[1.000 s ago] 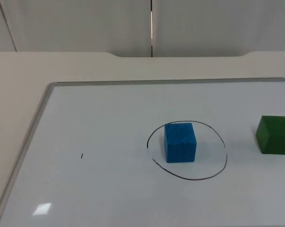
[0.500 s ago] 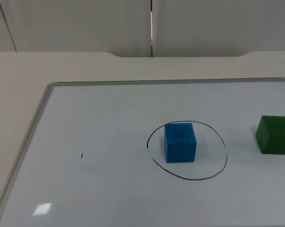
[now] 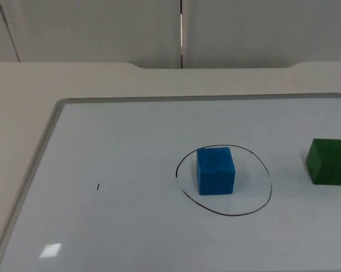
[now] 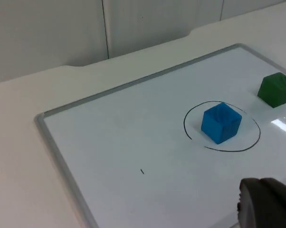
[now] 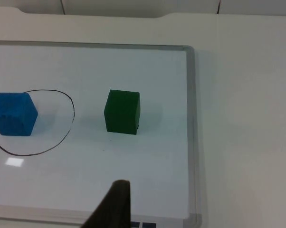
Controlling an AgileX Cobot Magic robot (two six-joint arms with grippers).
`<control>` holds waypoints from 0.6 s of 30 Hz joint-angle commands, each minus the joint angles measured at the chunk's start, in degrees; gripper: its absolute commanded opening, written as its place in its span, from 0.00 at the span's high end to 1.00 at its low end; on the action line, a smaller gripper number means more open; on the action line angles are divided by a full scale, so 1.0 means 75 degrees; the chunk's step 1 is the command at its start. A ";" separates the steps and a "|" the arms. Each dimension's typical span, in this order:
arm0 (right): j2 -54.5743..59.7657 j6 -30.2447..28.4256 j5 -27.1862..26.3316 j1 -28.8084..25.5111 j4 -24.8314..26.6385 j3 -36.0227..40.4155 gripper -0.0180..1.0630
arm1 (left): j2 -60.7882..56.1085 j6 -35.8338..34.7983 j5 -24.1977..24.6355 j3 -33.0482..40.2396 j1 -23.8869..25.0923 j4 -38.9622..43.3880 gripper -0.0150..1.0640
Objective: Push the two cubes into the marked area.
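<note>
Top view: a white board with a thin grey frame [image 3: 51, 122] lay flat on the pale table [image 3: 23, 85]; a hand-drawn black ring [image 3: 271, 184] marked the area on it.
Blue cube [image 3: 216, 170]: a solid blue block that stood inside the ring, toward its far left part, apart from the line.
Green cube [image 3: 328, 161]: a solid green block that sat outside the ring, well to its right, near the board's right frame.
Left gripper [image 4: 266, 204]: hung above the board's near side, nearer than the ring; whether its fingers were spread or pressed together could not be told.
Right gripper [image 5: 112, 209]: hung above the board's near edge, nearer than the green cube and apart from it; finger state could not be told.
Open room: bare board lay between the green cube and the ring, and a wide stretch left of the ring held a small black tick [image 3: 98, 187].
</note>
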 commanded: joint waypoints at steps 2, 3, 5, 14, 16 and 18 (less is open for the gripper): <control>-0.0027 -0.0004 -0.0038 0.0027 0.0013 -0.0001 0.01 | -0.0434 -0.0146 0.0286 0.0222 0.0021 0.0050 0.99; -0.0027 -0.0004 -0.0038 0.0027 0.0013 -0.0001 0.01 | -0.0434 -0.0146 0.0286 0.0222 0.0021 0.0050 0.99; -0.0027 -0.0004 -0.0038 0.0027 0.0013 -0.0001 0.01 | -0.0486 -0.0146 0.0343 0.0397 0.0021 -0.0015 0.99; -0.0027 -0.0004 -0.0038 0.0027 0.0013 -0.0001 0.01 | -0.0486 0.0195 0.0795 0.0483 0.0021 0.0035 0.99; -0.0027 -0.0004 -0.0038 0.0027 0.0013 -0.0001 0.01 | -0.0486 0.0316 0.0788 0.0526 0.0021 0.0070 0.99; -0.0027 -0.0004 -0.0038 0.0027 -0.0011 0.0001 0.01 | -0.0486 0.0316 0.0788 0.0526 0.0021 0.0070 0.99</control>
